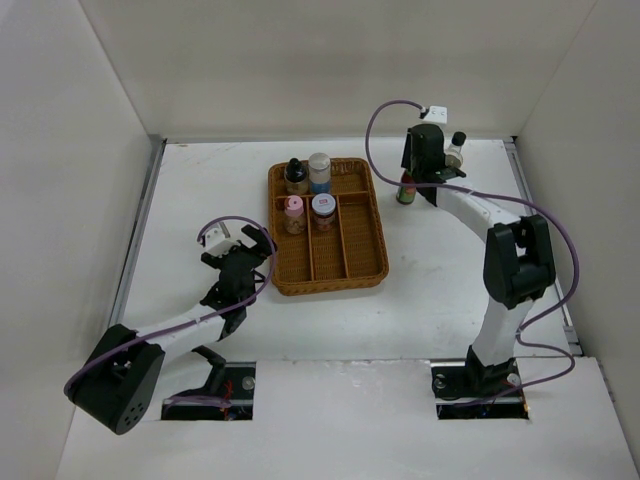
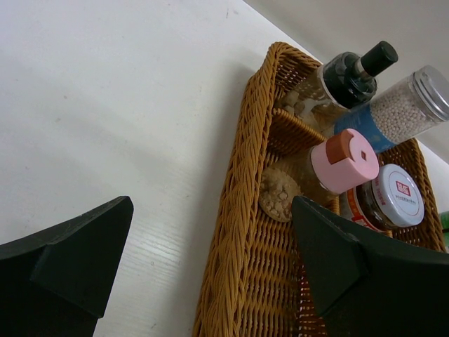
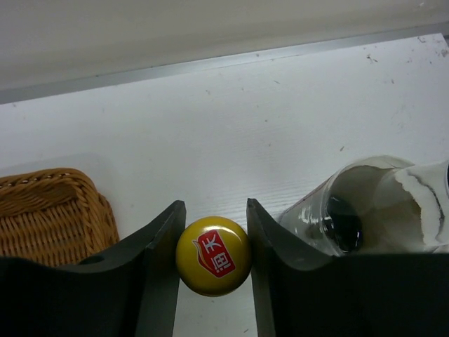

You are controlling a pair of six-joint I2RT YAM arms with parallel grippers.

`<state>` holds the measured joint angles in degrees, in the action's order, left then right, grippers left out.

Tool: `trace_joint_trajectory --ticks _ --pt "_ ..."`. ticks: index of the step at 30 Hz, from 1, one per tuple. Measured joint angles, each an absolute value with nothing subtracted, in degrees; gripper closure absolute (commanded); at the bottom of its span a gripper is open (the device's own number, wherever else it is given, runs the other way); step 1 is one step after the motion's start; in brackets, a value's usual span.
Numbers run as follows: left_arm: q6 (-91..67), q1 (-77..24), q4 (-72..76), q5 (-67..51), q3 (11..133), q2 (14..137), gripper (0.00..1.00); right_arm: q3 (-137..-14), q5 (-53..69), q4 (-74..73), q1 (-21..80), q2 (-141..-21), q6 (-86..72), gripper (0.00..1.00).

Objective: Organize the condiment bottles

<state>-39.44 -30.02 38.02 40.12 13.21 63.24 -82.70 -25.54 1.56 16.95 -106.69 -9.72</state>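
Right wrist view: I read the right gripper [image 3: 214, 210] pinching the yellow-capped bottle [image 3: 213, 255], upright on the table [image 3: 231, 126] beside the wicker tray [image 3: 49, 210] (clear bottle [image 3: 365, 210] just beside it). Left gripper [image 2: 212, 207]: spread wide.

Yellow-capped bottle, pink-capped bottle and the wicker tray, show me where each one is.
yellow-capped bottle [image 3: 213, 255], right wrist view, top of its cap.
pink-capped bottle [image 2: 345, 160], left wrist view, top of its pink cap.
wicker tray [image 1: 330, 285], top view, its near rim.
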Motion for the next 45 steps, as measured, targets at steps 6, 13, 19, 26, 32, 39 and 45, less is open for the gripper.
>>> trace_joint_trajectory --ticks 6,13,19,26,32,39,45 --pt "-39.44 -30.02 38.0 40.07 13.21 63.24 0.0 -82.83 -26.79 1.63 17.32 -106.69 -8.1 0.7" --pt "-39.44 -30.0 38.0 40.05 13.21 63.24 0.0 -88.23 -28.82 -0.82 20.01 -106.59 -4.08 0.7" --pt "-39.44 -29.89 38.02 40.05 13.21 63.24 0.0 -95.46 -28.93 -0.78 25.63 -106.52 -1.87 0.7" --pt "-39.44 -29.71 38.02 40.05 13.21 63.24 0.0 -104.57 -28.45 0.27 30.15 -109.8 -1.06 0.69" --pt "-39.44 -29.63 38.0 40.05 13.21 63.22 0.0 -106.56 -28.05 1.21 31.92 -115.57 -1.26 0.68" --pt "-39.46 -29.63 38.02 40.05 13.21 63.22 0.0 -100.31 -27.4 3.55 33.28 -120.44 -2.59 0.64" --pt "-39.46 -29.63 38.02 40.01 13.21 63.22 0.0 -96.47 -27.49 10.0 33.91 -120.14 -3.53 0.47"
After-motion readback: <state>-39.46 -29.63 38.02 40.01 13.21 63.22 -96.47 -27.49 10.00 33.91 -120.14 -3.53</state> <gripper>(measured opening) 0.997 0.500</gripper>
